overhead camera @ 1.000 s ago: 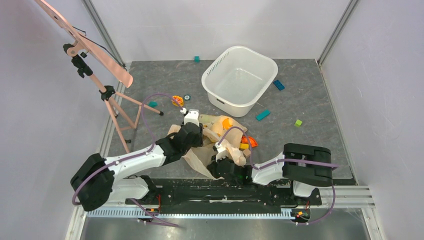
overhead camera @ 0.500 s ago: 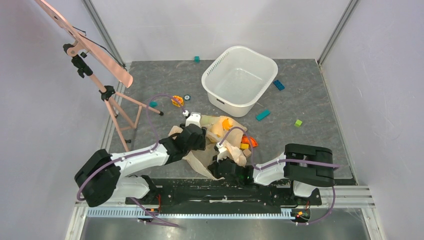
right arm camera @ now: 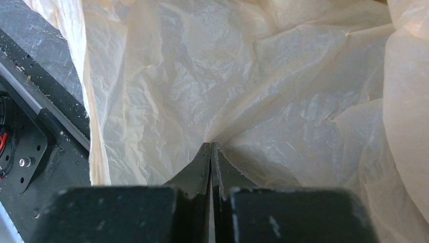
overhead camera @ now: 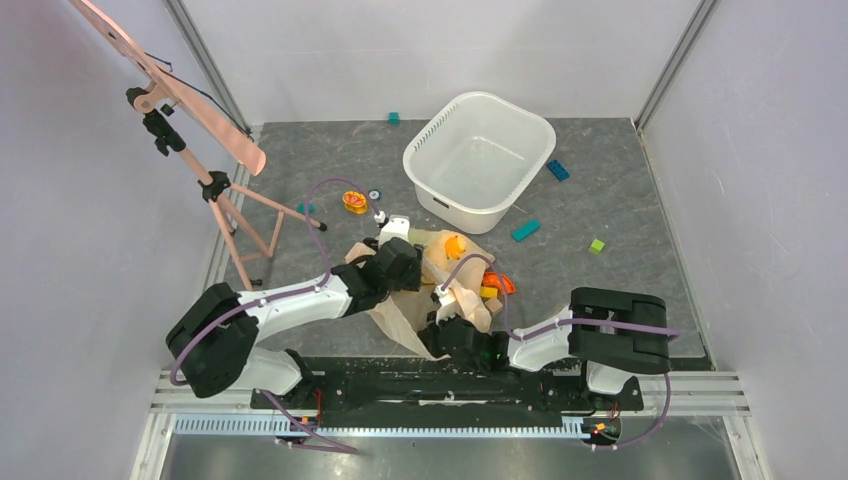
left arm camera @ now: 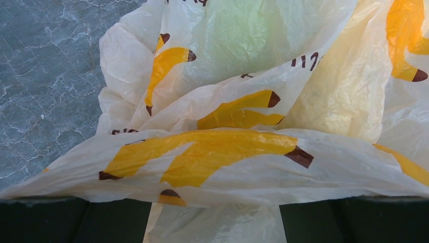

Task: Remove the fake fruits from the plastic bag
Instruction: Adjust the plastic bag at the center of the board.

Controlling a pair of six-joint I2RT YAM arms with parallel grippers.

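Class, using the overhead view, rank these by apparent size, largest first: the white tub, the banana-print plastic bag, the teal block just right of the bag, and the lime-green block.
1. white tub
2. plastic bag, partly hidden, so its rank against the tub is unsure
3. teal block
4. green block

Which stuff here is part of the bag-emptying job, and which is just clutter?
Job: plastic bag, right claw shut on the bag, left claw open against it.
Clutter: white tub, teal block, blue block, green block, tripod.
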